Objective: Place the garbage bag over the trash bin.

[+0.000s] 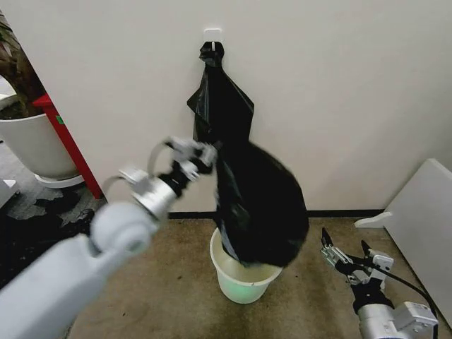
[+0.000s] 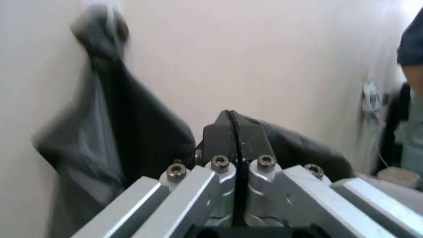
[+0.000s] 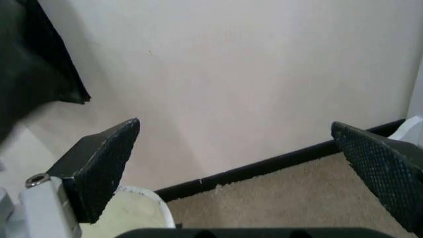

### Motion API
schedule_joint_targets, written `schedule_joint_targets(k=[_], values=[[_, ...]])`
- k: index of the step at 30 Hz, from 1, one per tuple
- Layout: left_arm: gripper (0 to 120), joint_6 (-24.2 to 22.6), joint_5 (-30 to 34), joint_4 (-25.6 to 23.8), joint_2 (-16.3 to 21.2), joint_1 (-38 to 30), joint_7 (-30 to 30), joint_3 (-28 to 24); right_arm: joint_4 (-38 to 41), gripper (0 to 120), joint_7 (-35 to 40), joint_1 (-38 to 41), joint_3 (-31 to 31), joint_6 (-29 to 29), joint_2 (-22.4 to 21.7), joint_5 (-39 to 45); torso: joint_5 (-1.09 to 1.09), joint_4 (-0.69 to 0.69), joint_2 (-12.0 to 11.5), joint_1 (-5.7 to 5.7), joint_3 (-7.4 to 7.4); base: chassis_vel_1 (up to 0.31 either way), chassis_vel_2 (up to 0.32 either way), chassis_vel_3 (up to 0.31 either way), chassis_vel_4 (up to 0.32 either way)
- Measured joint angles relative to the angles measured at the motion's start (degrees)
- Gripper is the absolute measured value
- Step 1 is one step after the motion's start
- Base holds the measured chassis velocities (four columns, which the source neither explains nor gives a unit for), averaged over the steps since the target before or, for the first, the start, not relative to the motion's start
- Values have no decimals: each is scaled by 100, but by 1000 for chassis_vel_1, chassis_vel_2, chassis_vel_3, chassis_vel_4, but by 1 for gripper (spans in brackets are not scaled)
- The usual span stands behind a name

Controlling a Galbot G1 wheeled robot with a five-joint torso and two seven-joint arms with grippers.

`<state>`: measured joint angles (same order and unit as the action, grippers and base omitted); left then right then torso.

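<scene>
Black plastic, the garbage bag (image 1: 261,205): glossy and wrinkled, it hangs in the air, ballooned, its top corner pinched at the left gripper and its lower end dipping just into the mouth of the bin.
Trash bin (image 1: 244,286): small white bucket with a pale green inside, standing on the tan carpet (image 1: 162,296) close to the wall (image 1: 339,92), directly under the bag; its rim is bare all the way round where it shows.
Left gripper (image 1: 210,157): raised in front of the wall, above and to the left of the bin; in the left wrist view its fingers (image 2: 235,136) are pressed together with black film bulging out behind them, so it is nipping the bag's edge.
Right gripper (image 1: 346,253): low at the right of the bin, apart from bag and bucket, its fingers (image 3: 99,163) spread wide with nothing between them; it faces the wall and baseboard.
Other sack (image 1: 217,95): a narrower black sack with a knotted top hangs from a wall hook (image 1: 212,33) behind the held bag; it plays no part.
Planter (image 1: 35,145): large white pot at the far left, well apart.
Done: the bag is lifted and brought over the bin, one end just entering.
Left: judging by the bare rim, the bag's mouth is not yet opened, nor pulled around the rim; only one corner is held, so the free right gripper would likely be needed to spread it.
</scene>
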<state>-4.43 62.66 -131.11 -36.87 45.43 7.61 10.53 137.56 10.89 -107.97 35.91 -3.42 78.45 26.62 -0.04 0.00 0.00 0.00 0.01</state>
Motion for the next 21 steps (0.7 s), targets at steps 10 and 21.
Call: schedule_joint_targets(k=[10,21], values=[[0,-157,197,508,316,2857,901,4634,20,100,-1,185,-92,-59,-445,344,2,2,0,0,-1,0,0,0,0],[0,-9,-1378,3418,555,2433,2199,4898,-97,100,-67,286,-207,-61,-673,502,2,0,0,0,0,0,0,0,0]])
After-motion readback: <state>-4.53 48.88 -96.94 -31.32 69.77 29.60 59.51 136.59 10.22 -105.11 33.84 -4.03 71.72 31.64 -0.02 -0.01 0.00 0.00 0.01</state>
